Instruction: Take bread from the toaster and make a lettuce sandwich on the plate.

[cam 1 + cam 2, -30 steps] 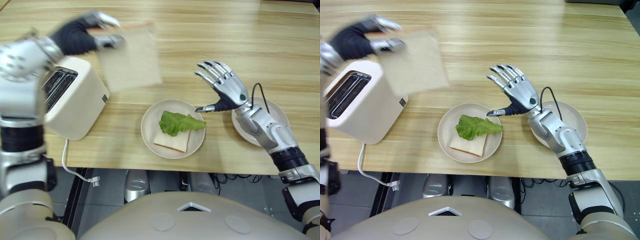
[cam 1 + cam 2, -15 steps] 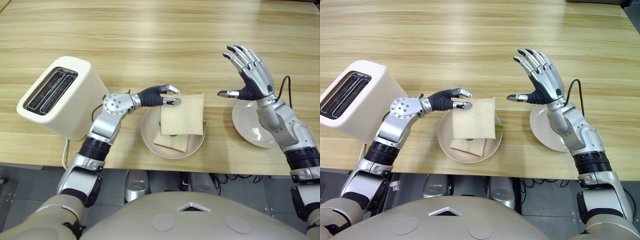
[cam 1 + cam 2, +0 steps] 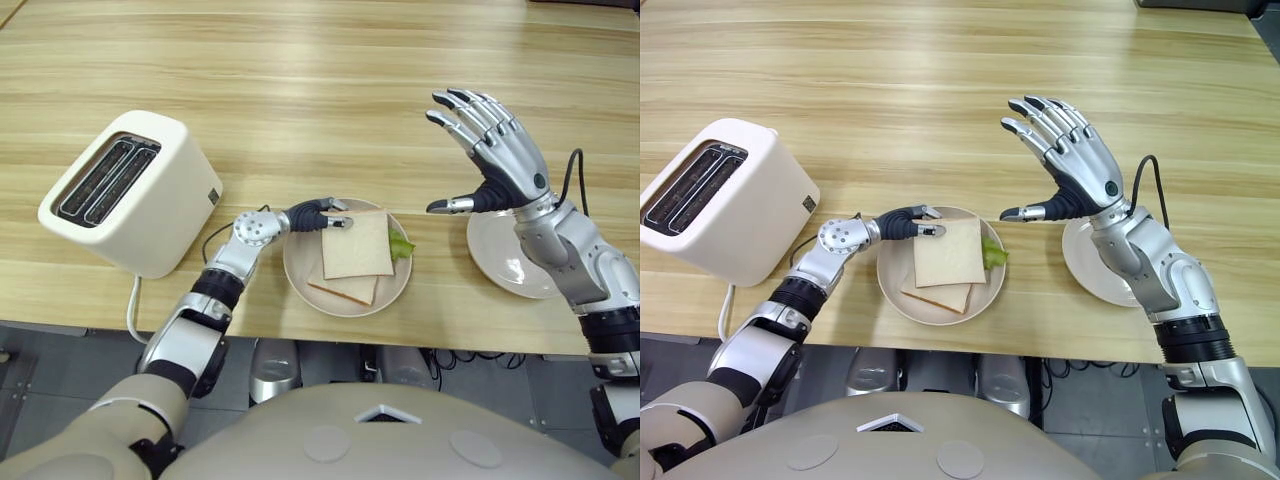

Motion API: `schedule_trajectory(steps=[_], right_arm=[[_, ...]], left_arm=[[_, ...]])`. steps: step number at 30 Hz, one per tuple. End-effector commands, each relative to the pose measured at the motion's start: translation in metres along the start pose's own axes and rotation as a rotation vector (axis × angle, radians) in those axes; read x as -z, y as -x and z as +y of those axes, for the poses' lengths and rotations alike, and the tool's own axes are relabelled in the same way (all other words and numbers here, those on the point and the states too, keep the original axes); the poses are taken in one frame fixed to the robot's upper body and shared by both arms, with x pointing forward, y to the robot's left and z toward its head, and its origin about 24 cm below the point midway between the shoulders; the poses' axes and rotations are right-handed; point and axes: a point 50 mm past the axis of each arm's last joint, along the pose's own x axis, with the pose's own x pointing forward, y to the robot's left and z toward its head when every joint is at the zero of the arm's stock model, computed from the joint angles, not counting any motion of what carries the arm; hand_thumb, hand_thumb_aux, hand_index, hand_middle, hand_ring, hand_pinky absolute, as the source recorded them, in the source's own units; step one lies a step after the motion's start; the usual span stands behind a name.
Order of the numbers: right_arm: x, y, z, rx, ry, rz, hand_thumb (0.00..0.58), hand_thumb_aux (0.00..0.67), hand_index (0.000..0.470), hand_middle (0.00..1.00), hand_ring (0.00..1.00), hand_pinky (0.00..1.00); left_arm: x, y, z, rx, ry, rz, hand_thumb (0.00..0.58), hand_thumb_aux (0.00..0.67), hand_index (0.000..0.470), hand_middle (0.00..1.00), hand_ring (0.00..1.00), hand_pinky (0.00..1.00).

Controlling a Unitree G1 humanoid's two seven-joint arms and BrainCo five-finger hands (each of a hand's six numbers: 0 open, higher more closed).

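Lettuce mostly hidden under the top bread slice, only a green edge showing. Bottom slice covered except its near strip. Right hand and its wrist hide part of the side plate by the desk front edge. Toaster slots too dark to tell contents.

You have a light wooden table before you. On it the toaster sits at the left, the plate stands near the middle of the near edge, and a second plate lies apart to its right.
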Motion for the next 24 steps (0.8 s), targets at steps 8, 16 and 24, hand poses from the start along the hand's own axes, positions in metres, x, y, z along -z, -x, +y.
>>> schedule_trajectory(steps=[8,16,24], right_arm=[[-0.025,0.015,0.019,-0.262,0.005,-0.202,0.0,0.0,0.0,0.0,0.0,0.0],[-0.048,0.051,0.071,-0.653,0.09,-0.383,0.0,0.0,0.0,0.0,0.0,0.0],[-0.061,0.065,0.1,-0.819,0.079,-0.452,0.0,0.0,0.0,0.0,0.0,0.0]], left_arm=[[0.017,-0.005,-0.009,0.033,-0.069,0.096,0.58,0.67,0.46,1.0,1.0,1.0],[0.019,-0.005,-0.009,0.023,-0.094,0.104,0.58,0.67,0.46,1.0,1.0,1.0],[0.021,-0.004,-0.006,0.011,-0.103,0.112,0.58,0.67,0.46,1.0,1.0,1.0]])
